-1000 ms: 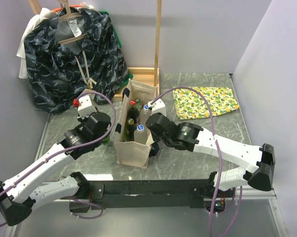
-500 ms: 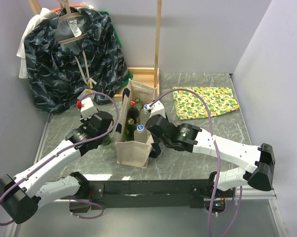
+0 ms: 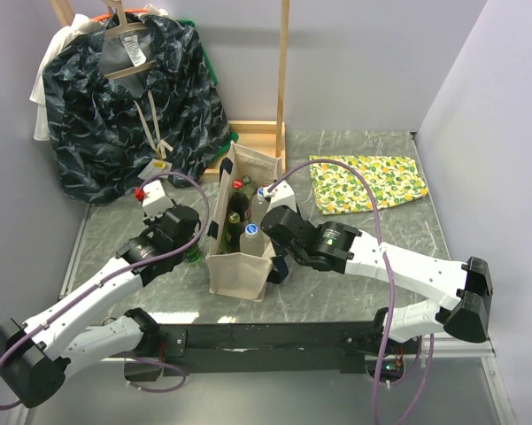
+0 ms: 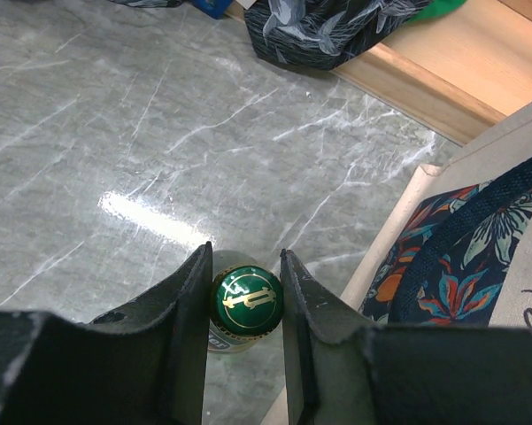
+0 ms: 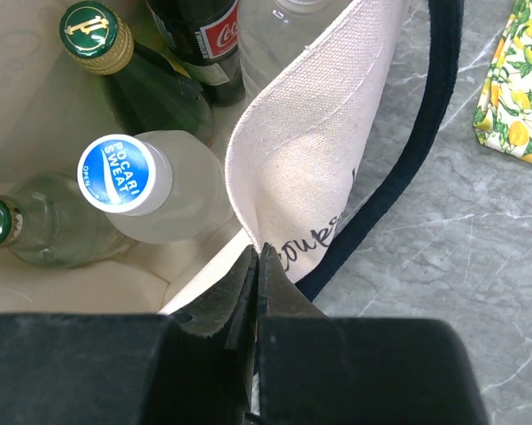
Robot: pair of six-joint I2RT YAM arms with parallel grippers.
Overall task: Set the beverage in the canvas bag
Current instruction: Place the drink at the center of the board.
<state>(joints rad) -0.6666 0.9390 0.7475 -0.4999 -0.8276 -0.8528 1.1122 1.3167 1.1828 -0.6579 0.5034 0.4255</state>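
A green glass bottle with a green and gold cap (image 4: 247,299) stands on the grey marble table, just left of the canvas bag (image 3: 239,270). My left gripper (image 4: 244,266) is shut on its neck, one finger on each side of the cap. In the top view the bottle (image 3: 193,255) shows under the left gripper (image 3: 188,243). My right gripper (image 5: 258,251) is shut on the bag's beige rim (image 5: 310,159) and holds it open. Inside are a Pocari Sweat bottle (image 5: 124,173), a gold-capped green bottle (image 5: 93,31), a cola bottle (image 5: 204,35) and a clear bottle (image 5: 35,235).
A dark blue patterned garment (image 3: 133,97) hangs on a wooden rack (image 3: 283,80) at the back left; the rack's base board (image 4: 443,71) lies behind the bag. A lemon-print cloth (image 3: 367,181) lies at the back right. The bag's black strap (image 5: 407,168) hangs outside.
The left arm has shifted slightly toward the near side, its gripper staying at the green bottle beside the bag. The right arm and the bag have not moved.
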